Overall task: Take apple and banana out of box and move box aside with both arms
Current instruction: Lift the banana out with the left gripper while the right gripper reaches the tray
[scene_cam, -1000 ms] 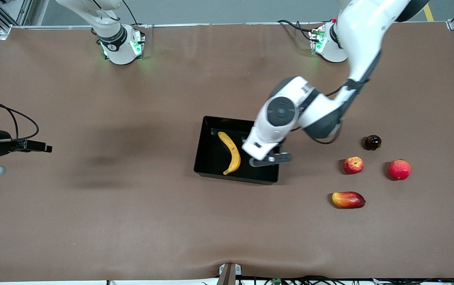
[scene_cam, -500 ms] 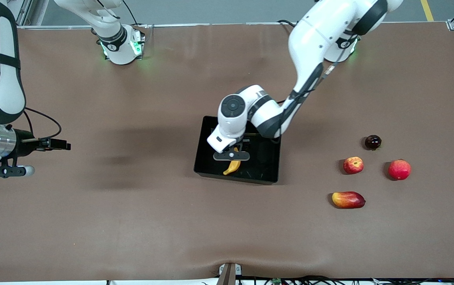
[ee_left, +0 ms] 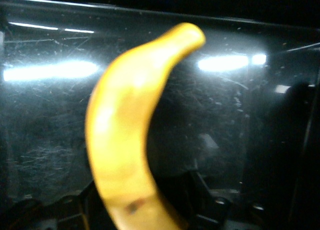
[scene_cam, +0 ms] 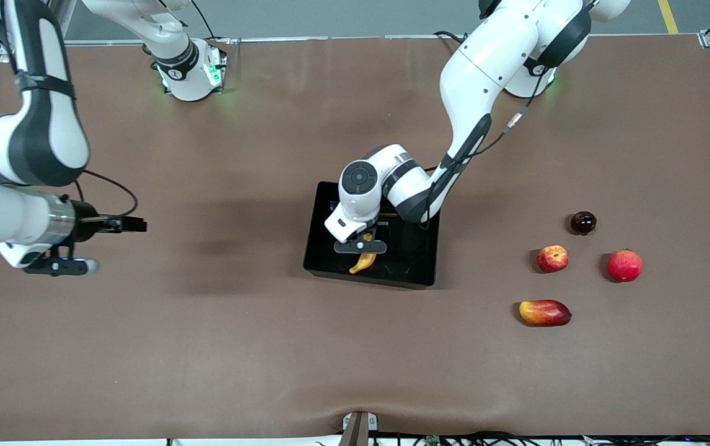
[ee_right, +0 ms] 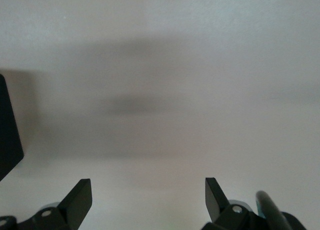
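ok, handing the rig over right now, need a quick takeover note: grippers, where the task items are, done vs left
Left gripper: down in the shallow glossy black plastic box, around the long curved yellow banana; a firm grip is not confirmed.
Right gripper: fingers open, holding nothing, over bare table toward the right arm's end, moving toward the box.
Small round red apple with a yellowish patch: already out, on the table toward the left arm's end.
Done: apple out.
Left: lift banana out, then move box aside with both arms.
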Controlling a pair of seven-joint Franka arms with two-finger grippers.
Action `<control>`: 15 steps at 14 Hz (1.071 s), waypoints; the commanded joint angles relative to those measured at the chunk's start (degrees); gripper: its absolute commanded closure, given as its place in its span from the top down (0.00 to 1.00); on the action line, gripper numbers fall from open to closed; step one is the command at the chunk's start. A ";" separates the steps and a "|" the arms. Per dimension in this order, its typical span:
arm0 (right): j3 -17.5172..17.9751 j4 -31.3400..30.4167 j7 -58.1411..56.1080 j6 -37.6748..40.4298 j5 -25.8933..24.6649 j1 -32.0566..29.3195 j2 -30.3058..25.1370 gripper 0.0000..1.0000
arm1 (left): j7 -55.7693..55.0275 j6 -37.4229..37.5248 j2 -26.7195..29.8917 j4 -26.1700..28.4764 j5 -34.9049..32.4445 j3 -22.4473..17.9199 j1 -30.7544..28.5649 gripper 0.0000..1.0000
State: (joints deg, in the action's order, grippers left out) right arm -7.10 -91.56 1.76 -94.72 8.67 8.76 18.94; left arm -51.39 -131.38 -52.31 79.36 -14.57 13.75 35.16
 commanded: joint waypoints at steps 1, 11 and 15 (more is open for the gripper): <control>-0.11 -3.18 0.70 -2.21 -0.06 1.87 -1.36 1.00 | -1.26 0.59 0.88 -0.61 -1.51 -0.31 0.53 0.00; -0.20 -4.41 15.17 -8.88 5.66 11.61 -0.66 1.00 | 3.21 13.60 19.42 -0.53 -1.60 -0.39 -8.41 0.00; -0.20 -4.41 18.36 -15.47 6.79 18.73 3.02 1.00 | 13.40 20.89 22.07 -0.44 -1.60 -0.31 -19.04 0.00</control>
State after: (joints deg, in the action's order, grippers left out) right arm -6.63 -95.72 18.72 -107.40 13.71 24.74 20.10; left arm -41.72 -111.95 -31.92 76.85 -14.98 12.88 20.84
